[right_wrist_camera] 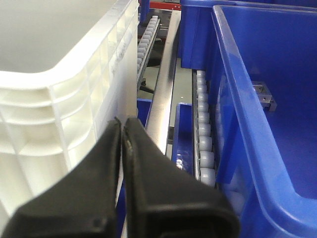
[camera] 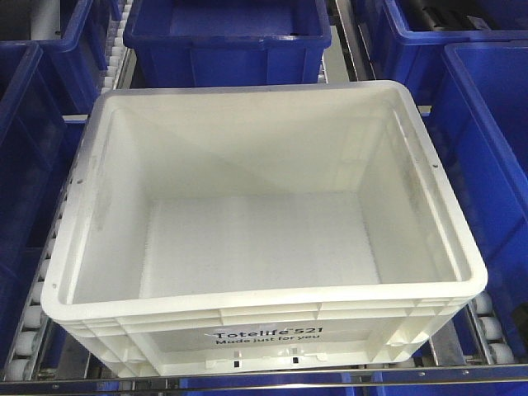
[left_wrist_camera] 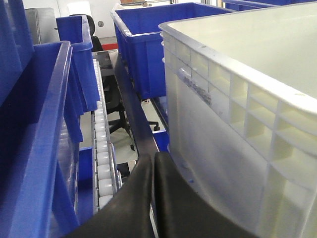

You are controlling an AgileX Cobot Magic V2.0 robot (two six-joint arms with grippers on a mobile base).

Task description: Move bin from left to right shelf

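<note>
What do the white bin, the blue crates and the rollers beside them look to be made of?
The bin: moulded plastic, slightly translucent, satin, judging by its ribbed walls and rolled rim. The blue crates: glossier moulded plastic, with sheen on the rims. The rollers: probably white plastic, set in a grey, brushed-looking metal rail.

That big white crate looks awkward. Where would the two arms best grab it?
Probably by the thick rolled rim of the bin, one arm at each short side. The left gripper and right gripper, both shut, already sit beside its ribbed walls, in the gaps next to the blue crates.
</note>
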